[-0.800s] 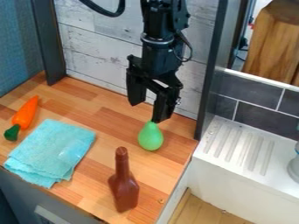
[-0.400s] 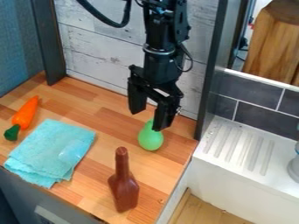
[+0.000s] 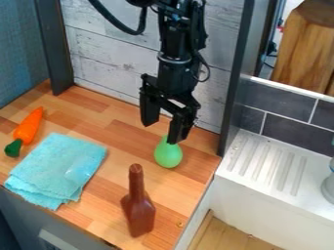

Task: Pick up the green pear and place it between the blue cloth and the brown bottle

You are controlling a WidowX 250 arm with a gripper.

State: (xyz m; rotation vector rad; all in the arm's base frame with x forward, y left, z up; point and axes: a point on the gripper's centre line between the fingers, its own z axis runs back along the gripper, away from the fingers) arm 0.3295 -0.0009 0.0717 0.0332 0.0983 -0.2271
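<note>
1. In the camera view, the black arm comes in from the top edge, and its pincer (image 3: 162,133) hangs over the desk (image 3: 114,119) near the back wall (image 3: 108,53). It is released, its two fingers spread well apart.
2. The green pear (image 3: 168,156) sits on the desk right below the pincer, its narrow end up. The finger on the right side of the view overlaps the pear's top; whether they touch, I cannot tell.
3. Nearer the front of the desk is a brown bottle (image 3: 138,212), its neck pointing toward the top of the view.
4. A folded turquoise cloth (image 3: 55,168) lies to the left of the bottle, close to the desk's front edge.
5. Just beside the cloth, farther left, lies an orange carrot (image 3: 27,127) with its green end toward the front.
6. Dark posts stand at both sides of the whitish plank wall. Right of the desk is a white ridged drainboard (image 3: 266,168), with dark gray tiles (image 3: 287,122) behind it and a wooden piece (image 3: 303,49) above.
</note>
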